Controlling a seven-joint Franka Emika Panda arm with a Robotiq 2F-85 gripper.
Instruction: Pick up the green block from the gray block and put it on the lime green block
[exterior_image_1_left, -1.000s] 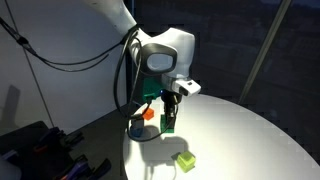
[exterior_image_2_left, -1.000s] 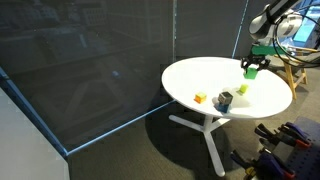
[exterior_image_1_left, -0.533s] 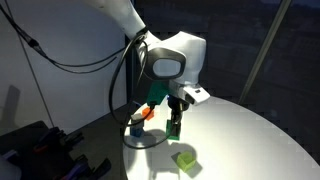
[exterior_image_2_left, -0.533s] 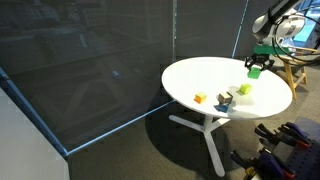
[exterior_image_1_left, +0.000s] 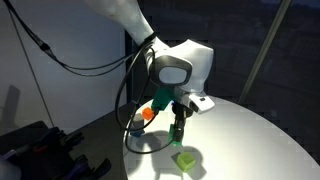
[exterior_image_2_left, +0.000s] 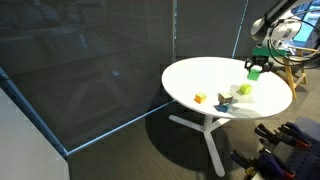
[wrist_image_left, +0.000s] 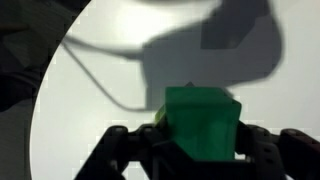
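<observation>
My gripper (exterior_image_1_left: 178, 130) is shut on the green block (wrist_image_left: 200, 123), which fills the wrist view between the jaws. I hold it in the air just above the lime green block (exterior_image_1_left: 186, 160), which lies on the white round table (exterior_image_1_left: 250, 140); a sliver of lime shows behind the green block's left edge in the wrist view. In an exterior view the held block (exterior_image_2_left: 253, 71) hangs over the lime green block (exterior_image_2_left: 243, 89). The gray block (exterior_image_2_left: 224, 102) sits near the table's front edge; it also shows by the table's rim (exterior_image_1_left: 135, 127).
An orange-red block (exterior_image_1_left: 148, 114) sits near the gray block. A dark glass wall stands behind the table. Cables hang from the arm. Dark equipment sits on the floor (exterior_image_1_left: 40, 150).
My gripper has carried the green block away from the gray block and over towards the lime green block. The arm has come lower and closer to that block.
</observation>
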